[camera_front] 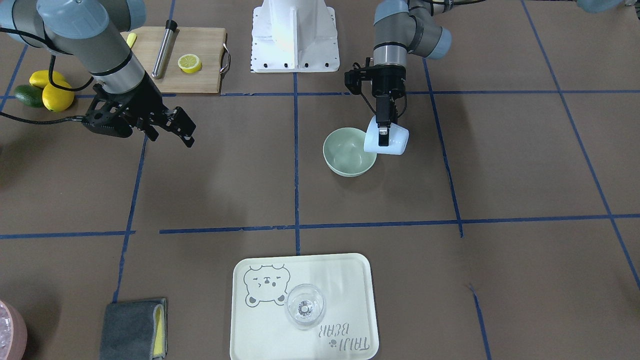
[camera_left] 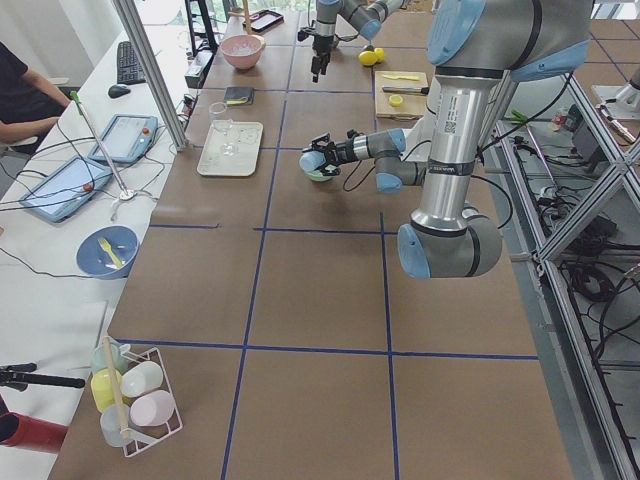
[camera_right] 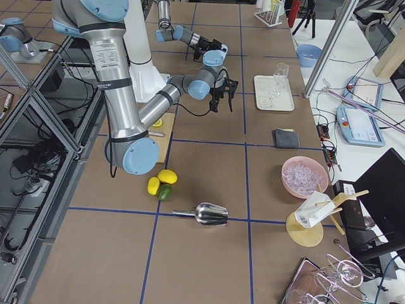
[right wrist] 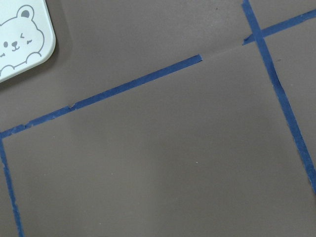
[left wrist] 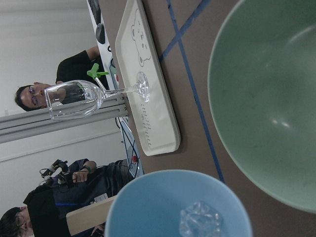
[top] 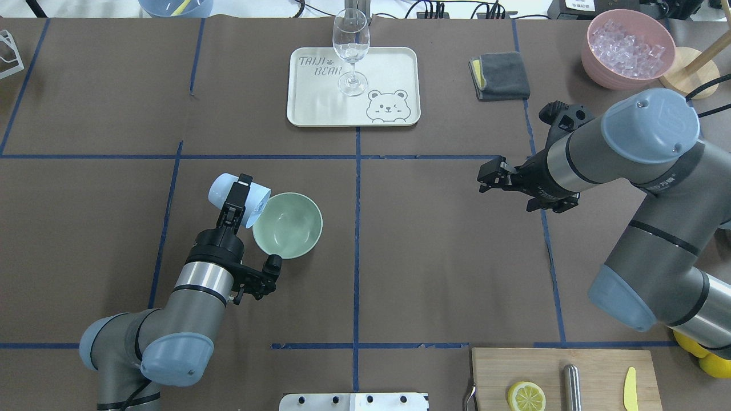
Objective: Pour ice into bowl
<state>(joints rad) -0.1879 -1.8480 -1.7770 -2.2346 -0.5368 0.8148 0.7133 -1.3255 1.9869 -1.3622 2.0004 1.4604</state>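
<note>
Left gripper (top: pixel 240 191) clamps a tipped blue cup (top: pixel 220 191) holding ice (left wrist: pixel 200 219) beside the bowl (top: pixel 291 228), centre-left overhead; right gripper (top: pixel 488 180) gapes empty.

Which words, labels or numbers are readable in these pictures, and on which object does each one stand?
"TAIJI BEAR": printed on the pale cream rectangular tray, near a drawn bear face; it appears upside down in the front-facing view.
Lettering along the left arm's grey tube: too small to read.
A mark on the right arm's grey tube: too blurred to read.
</note>
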